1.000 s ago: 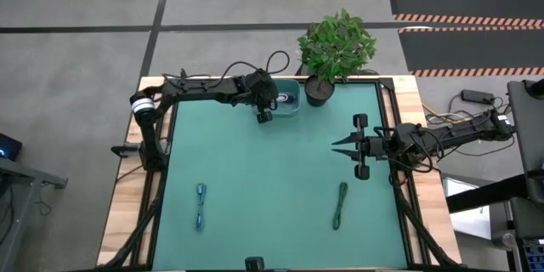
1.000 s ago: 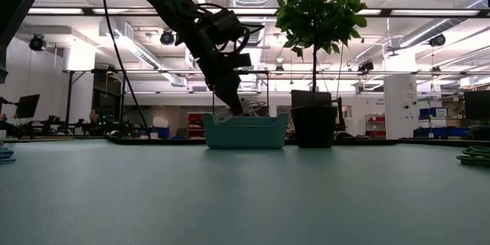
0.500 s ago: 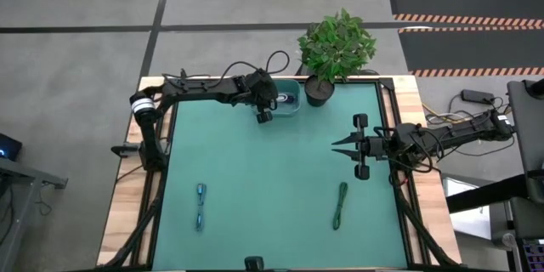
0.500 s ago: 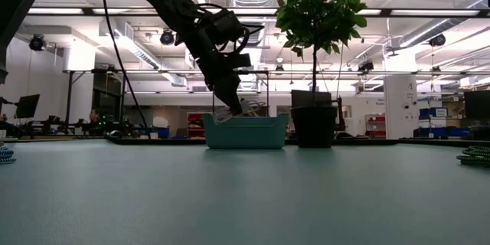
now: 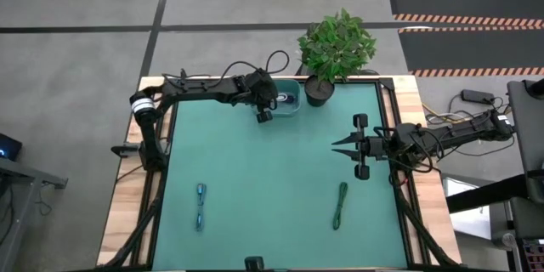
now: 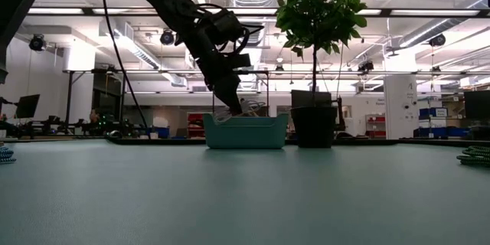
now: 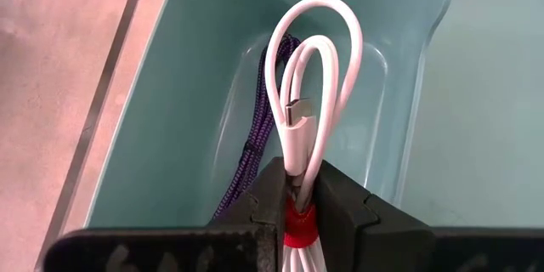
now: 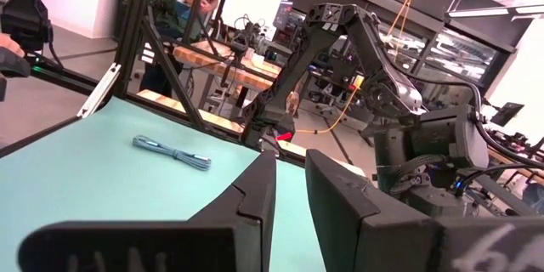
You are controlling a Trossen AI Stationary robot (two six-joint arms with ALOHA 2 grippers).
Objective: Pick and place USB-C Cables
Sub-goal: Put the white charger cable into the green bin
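Observation:
A white USB-C cable bundle with a red tie [image 7: 310, 76] hangs over the teal bin [image 5: 293, 102] at the table's far edge, with my left gripper [image 7: 297, 174] shut on it. A purple braided cable [image 7: 251, 149] lies inside the bin. A blue cable [image 5: 201, 206] lies on the green mat near the front left, and a green cable [image 5: 341, 205] near the front right. My right gripper [image 5: 336, 144] hovers at the table's right side, pointing left. Its fingers stand a narrow gap apart with nothing between them. My left gripper pinches the white bundle between its two fingers, just beside the red tie [image 7: 299, 219]. The fingers slant down from the table's left side into the bin's opening. The looped end [image 7: 314, 25] with a plug sticks out past the fingertips, over the bin's inside.
A potted plant [image 5: 336, 47] stands right beside the bin, at the far edge. The mat's middle [image 5: 272, 170] is bare between the two lying cables. In the right wrist view, people and other robot arms [image 8: 357, 42] show beyond the table.

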